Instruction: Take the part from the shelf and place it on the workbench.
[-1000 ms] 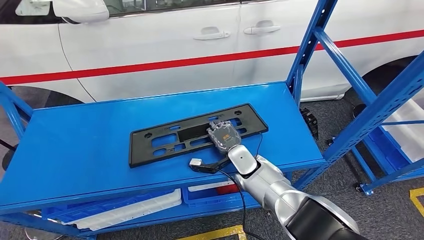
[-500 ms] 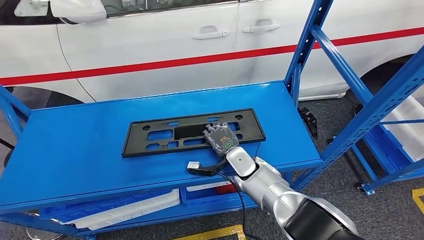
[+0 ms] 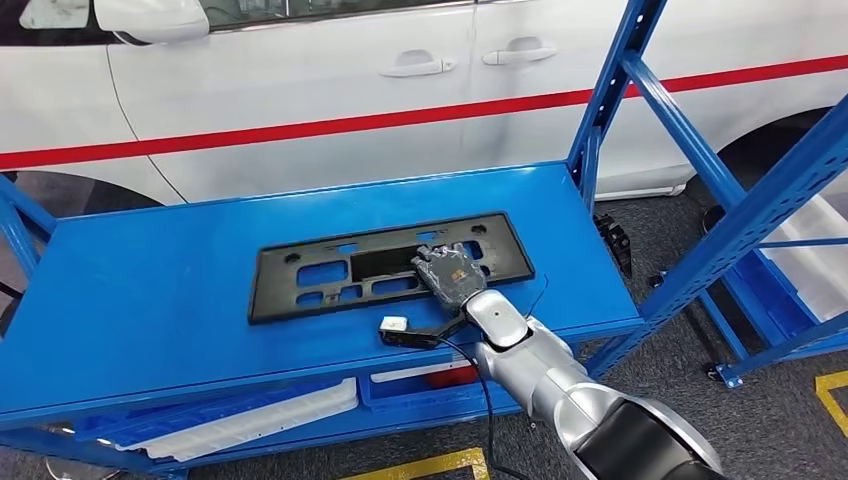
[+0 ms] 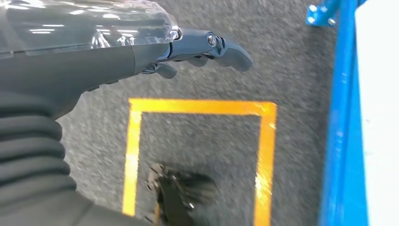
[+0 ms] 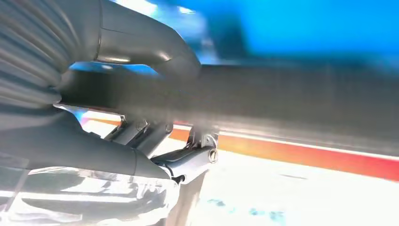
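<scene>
One long black plastic frame part (image 3: 390,265) is held just above the blue metal tabletop (image 3: 160,310); the right hand (image 3: 450,272) grips its near edge, while the left hand (image 4: 117,47) hangs empty, fingers apart, above grey floor (image 4: 291,61).

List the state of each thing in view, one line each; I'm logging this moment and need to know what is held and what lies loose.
Black plastic frame: held just above the blue table, its part just right of the middle under the right hand.
Right hand: on the frame's near edge; the right wrist view shows the thumb over the edge, gripping.
Left hand: hanging over the floor, holding nothing, fingers apart.
Car doors: closed.
</scene>
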Controlling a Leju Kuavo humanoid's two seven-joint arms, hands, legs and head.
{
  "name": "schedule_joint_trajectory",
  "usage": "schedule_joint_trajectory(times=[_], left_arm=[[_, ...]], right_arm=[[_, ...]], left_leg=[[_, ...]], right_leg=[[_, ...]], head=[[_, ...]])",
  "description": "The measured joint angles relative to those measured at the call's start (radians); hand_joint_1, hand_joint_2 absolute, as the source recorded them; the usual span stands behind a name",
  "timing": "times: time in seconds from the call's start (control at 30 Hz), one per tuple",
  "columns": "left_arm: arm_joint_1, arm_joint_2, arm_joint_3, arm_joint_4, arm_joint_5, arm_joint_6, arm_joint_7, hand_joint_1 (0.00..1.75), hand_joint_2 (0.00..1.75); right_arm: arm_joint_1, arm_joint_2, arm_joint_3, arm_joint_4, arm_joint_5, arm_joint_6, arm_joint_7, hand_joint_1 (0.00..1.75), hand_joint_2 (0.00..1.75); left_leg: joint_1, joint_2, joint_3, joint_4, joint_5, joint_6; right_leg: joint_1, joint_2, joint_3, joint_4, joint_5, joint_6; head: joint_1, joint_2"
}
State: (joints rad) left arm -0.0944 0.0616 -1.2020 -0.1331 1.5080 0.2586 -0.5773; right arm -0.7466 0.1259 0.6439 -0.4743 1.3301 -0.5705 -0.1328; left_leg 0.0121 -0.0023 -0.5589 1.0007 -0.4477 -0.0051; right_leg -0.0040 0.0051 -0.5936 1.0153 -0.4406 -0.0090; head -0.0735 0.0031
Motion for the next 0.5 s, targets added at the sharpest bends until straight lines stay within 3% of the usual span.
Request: schedule_joint_trajectory(times=[0.07,0.17,0.2,0.23,0.27,0.37,0.4,0.5], left_arm=[[-0.001,0.001,0.028,0.000,0.000,-0.034,-0.034,0.00,1.75],[-0.002,0.001,0.074,0.000,0.000,-0.044,-0.092,0.00,1.75],[-0.001,0.001,0.084,0.000,0.000,-0.044,-0.103,0.00,1.75],[0.000,0.001,0.090,0.000,0.000,-0.043,-0.107,0.00,1.75],[0.001,0.001,0.095,0.000,0.000,-0.040,-0.107,0.00,1.75],[0.001,0.000,0.100,0.000,-0.001,-0.026,-0.098,0.00,1.75],[0.001,0.001,0.101,0.000,-0.001,-0.022,-0.095,0.00,1.75],[-0.002,0.002,0.103,0.000,-0.001,-0.006,-0.083,0.00,1.75]], right_arm=[[0.034,-0.003,-0.040,-0.069,-0.152,0.017,-0.148,1.75,1.75],[0.096,-0.021,-0.092,-0.233,-0.414,0.095,-0.337,1.75,1.75],[0.117,-0.030,-0.103,-0.286,-0.485,0.119,-0.376,1.75,1.75],[0.137,-0.038,-0.110,-0.334,-0.541,0.140,-0.403,1.75,1.75],[0.156,-0.048,-0.116,-0.383,-0.594,0.159,-0.430,1.75,1.75],[0.195,-0.077,-0.128,-0.530,-0.734,0.208,-0.495,1.75,1.75],[0.202,-0.083,-0.130,-0.574,-0.767,0.221,-0.506,1.75,1.75],[0.226,-0.101,-0.132,-0.684,-0.872,0.280,-0.532,1.75,1.75]], left_leg=[[0.005,0.001,0.002,-0.009,0.008,0.012],[0.006,0.002,0.001,-0.012,0.009,0.020],[0.006,0.001,0.001,-0.012,0.008,0.020],[0.006,0.000,0.002,-0.011,0.007,0.020],[0.006,-0.002,0.003,-0.010,0.005,0.019],[0.003,-0.006,0.003,0.001,-0.006,0.008],[0.001,-0.006,0.001,0.004,-0.009,0.003],[0.000,-0.004,-0.001,0.005,-0.015,-0.013]], right_leg=[[-0.001,-0.001,-0.017,0.036,-0.027,0.010],[-0.003,-0.001,-0.108,0.227,-0.121,0.019],[-0.004,-0.002,-0.134,0.279,-0.135,0.021],[-0.005,-0.002,-0.144,0.294,-0.128,0.022],[-0.007,-0.002,-0.133,0.265,-0.102,0.022],[-0.007,-0.003,-0.041,0.063,-0.007,0.014],[-0.006,-0.003,-0.026,0.025,0.003,0.009],[-0.004,-0.001,-0.023,0.010,0.002,-0.005]], head=[[0.000,0.000],[0.000,0.000],[0.000,0.000],[0.000,0.000],[0.000,0.000],[0.000,0.000],[0.000,0.000],[0.000,0.000]])
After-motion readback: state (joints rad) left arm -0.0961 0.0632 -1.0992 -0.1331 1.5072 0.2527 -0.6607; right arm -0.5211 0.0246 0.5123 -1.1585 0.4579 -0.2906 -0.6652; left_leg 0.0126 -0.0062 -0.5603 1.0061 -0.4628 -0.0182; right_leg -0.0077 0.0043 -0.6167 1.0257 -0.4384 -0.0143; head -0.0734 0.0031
